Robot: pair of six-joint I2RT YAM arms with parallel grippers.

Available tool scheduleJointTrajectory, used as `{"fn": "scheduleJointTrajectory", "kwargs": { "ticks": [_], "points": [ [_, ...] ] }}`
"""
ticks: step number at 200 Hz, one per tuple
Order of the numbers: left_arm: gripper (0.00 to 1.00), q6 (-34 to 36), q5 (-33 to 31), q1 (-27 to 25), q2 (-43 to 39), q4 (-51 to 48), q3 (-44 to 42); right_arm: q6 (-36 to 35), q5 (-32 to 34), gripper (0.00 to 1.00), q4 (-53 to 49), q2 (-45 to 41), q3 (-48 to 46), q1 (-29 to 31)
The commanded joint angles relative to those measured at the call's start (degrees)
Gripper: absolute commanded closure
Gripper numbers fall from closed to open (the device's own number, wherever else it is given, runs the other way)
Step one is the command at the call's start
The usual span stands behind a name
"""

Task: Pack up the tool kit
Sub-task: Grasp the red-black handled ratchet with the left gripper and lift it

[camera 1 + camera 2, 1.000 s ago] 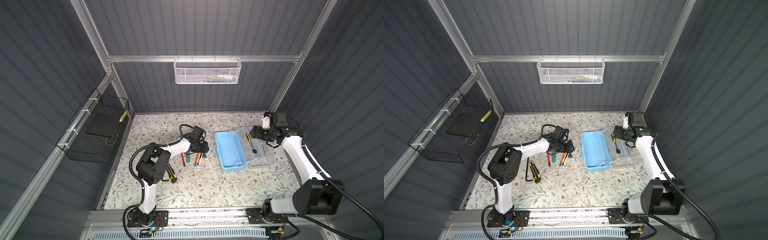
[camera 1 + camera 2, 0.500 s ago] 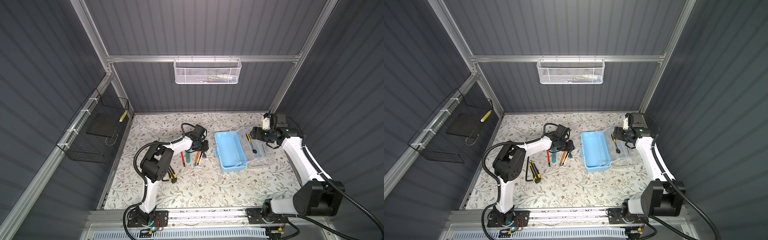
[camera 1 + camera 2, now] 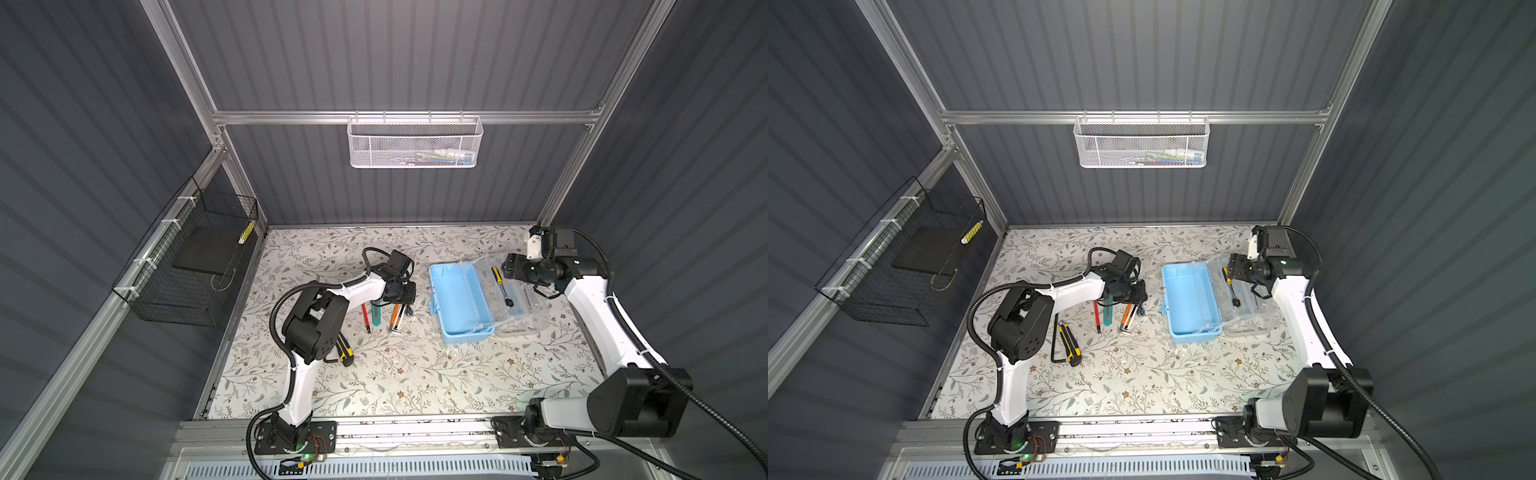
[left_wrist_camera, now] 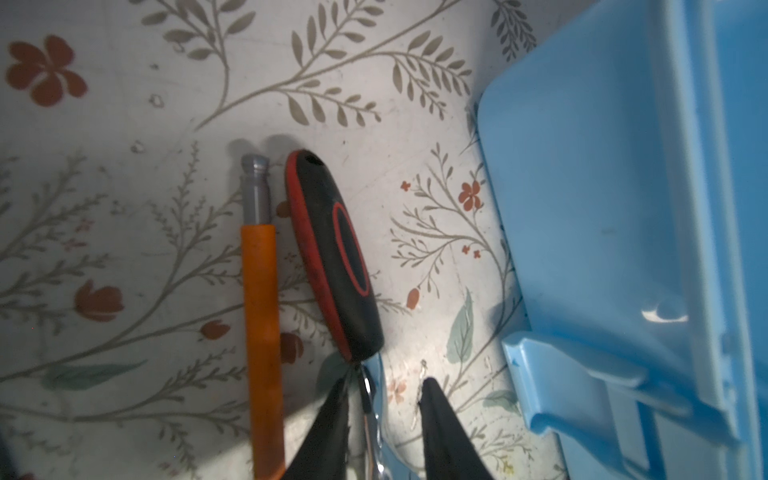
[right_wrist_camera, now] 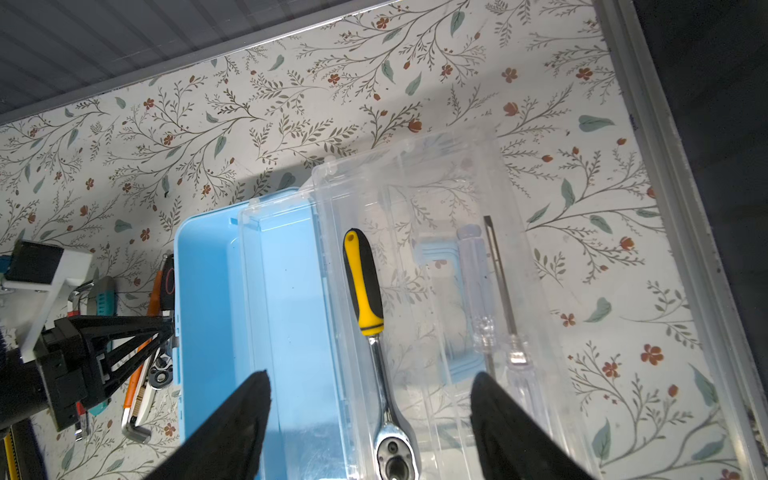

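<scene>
The light blue box [image 3: 457, 299] lies open on the floral mat, its clear lid [image 3: 528, 303] folded out to the right. A yellow-and-black ratchet [image 5: 365, 286] and a clear-handled screwdriver [image 5: 478, 291] lie in the lid. My right gripper [image 5: 370, 376] hovers open above that ratchet. Left of the box lie a red-and-black ratchet [image 4: 332, 257], an orange-handled tool [image 4: 262, 311], a teal knife [image 3: 377, 318] and a red screwdriver [image 3: 365, 316]. My left gripper [image 4: 384, 392] is low on the mat and straddles the red-and-black ratchet's metal shank. One finger sits close to it and a gap shows at the other finger.
A yellow-and-black utility knife [image 3: 1069, 343] and a black hex key [image 3: 1054, 345] lie near the left arm's elbow. A white mesh basket [image 3: 411, 145] hangs on the back rail and a black wire basket [image 3: 195, 266] on the left wall.
The left gripper's fingers have drawn closer together around the ratchet shank, and the arm has settled slightly. The right arm has barely moved.
</scene>
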Motion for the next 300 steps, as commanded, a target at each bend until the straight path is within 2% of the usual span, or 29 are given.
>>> {"fn": "scheduleJointTrajectory", "kwargs": {
  "ticks": [1, 56, 98, 147, 211, 220, 271, 300],
  "points": [
    [0.69, 0.7, 0.4, -0.4, 1.6, -0.9, 0.6, -0.2, 0.3, 0.23, -1.1, -0.6, -0.3, 0.1],
    [0.73, 1.1, -0.2, -0.4, 2.5, -1.0, 0.9, -0.6, 0.7, 0.22, -1.1, -1.0, -0.5, 0.1],
    [0.9, 0.8, 1.5, -0.4, 1.9, 0.3, 0.6, -0.2, 0.4, 0.22, -1.0, -1.0, -0.6, 0.1],
    [1.0, -2.0, 5.6, -0.4, -0.7, 5.1, -0.4, 2.4, -3.1, 0.3, -0.3, -1.6, -1.3, 0.1],
    [1.0, -5.0, 7.7, -0.5, -7.9, 10.4, -2.3, 11.5, -12.5, 0.33, 7.1, -4.2, -6.4, 1.6],
    [1.0, -5.5, 8.0, -0.6, -9.1, 11.1, -2.3, 12.4, -15.8, 0.33, 8.5, -4.2, -7.0, 2.6],
    [1.0, -6.7, 9.5, -2.7, -12.1, 14.7, -2.3, 16.2, -19.1, 0.32, 14.0, 0.0, -6.8, 9.8],
    [1.0, -7.9, 13.2, -3.8, -12.2, 17.5, -2.3, 18.0, -20.7, 0.32, 18.7, 2.2, -6.8, 12.8]
  ]
}}
